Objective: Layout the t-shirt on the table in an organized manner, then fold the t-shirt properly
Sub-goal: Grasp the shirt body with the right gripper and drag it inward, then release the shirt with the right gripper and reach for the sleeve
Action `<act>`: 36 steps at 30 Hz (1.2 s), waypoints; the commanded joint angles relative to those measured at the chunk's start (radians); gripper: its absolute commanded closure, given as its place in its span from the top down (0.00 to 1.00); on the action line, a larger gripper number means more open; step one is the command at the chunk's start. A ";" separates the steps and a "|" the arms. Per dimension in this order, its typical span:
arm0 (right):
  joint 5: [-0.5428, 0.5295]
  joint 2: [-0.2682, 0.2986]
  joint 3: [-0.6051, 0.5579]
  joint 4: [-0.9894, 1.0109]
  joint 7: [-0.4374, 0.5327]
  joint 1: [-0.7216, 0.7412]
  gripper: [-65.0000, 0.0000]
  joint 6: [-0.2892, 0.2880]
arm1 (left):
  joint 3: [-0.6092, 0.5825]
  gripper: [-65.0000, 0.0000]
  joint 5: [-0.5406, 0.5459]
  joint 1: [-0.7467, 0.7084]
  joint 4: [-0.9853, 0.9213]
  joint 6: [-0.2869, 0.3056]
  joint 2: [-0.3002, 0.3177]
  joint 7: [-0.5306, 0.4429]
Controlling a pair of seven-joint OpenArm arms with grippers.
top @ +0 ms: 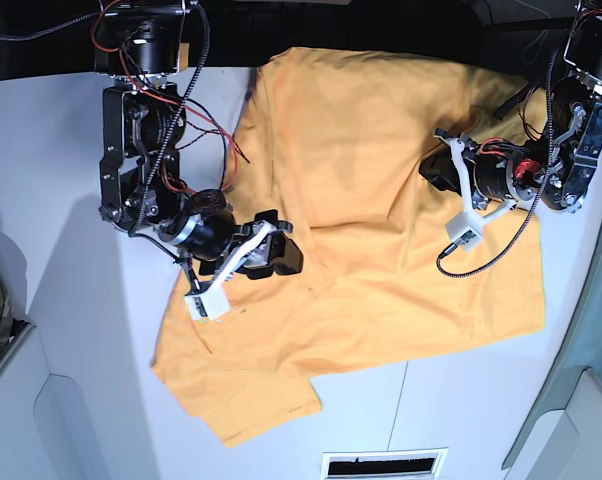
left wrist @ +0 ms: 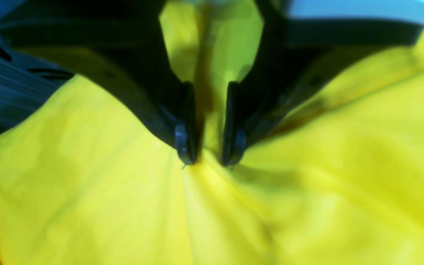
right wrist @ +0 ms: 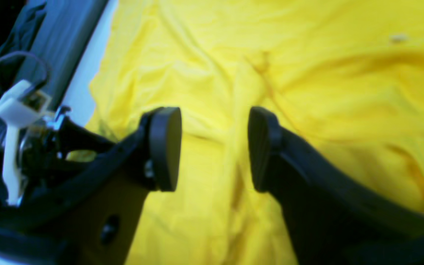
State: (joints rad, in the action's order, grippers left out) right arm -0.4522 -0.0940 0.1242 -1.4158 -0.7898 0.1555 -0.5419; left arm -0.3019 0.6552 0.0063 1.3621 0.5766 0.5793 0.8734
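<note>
The t-shirt (top: 381, 220) lies spread but rumpled across the table (top: 41, 150). My left gripper (left wrist: 210, 162) is clamped on a pinched ridge of its cloth — fabric radiates from the fingertips. My right gripper (right wrist: 215, 149) hovers over the shirt — jaws apart, holding nothing.

No words I can read anywhere, no numbers, no brand marks, my shirt (top: 381, 200) plain cloth, my table (top: 41, 150) bare of print, small pale speck on the cloth at two o'clock too blurred to read
</note>
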 commanded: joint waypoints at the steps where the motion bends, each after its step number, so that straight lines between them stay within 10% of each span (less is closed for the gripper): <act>1: -0.018 0.000 0.023 -0.028 0.018 0.004 0.45 -0.005 | 0.001 0.26 -0.028 -0.002 0.004 -0.015 0.014 0.018; 16: -0.026 0.232 0.027 -0.003 0.115 -0.120 0.44 -0.035 | 0.002 0.26 -0.028 -0.009 0.004 -0.015 0.019 -0.005; 31: 0.123 0.235 -0.126 0.013 0.256 -0.117 0.44 0.006 | 0.001 0.26 -0.028 -0.009 0.004 -0.015 0.019 -0.005; 36: 0.123 0.235 -0.126 0.052 0.256 -0.117 0.13 0.005 | 0.002 0.26 -0.028 -0.009 0.004 -0.015 0.019 -0.005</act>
State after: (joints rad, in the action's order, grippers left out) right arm -0.3183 0.1356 -0.0032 -1.3499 -0.5568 0.0223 -0.5316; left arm -0.3019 0.6552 -0.0059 1.3621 0.5732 0.5842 0.8478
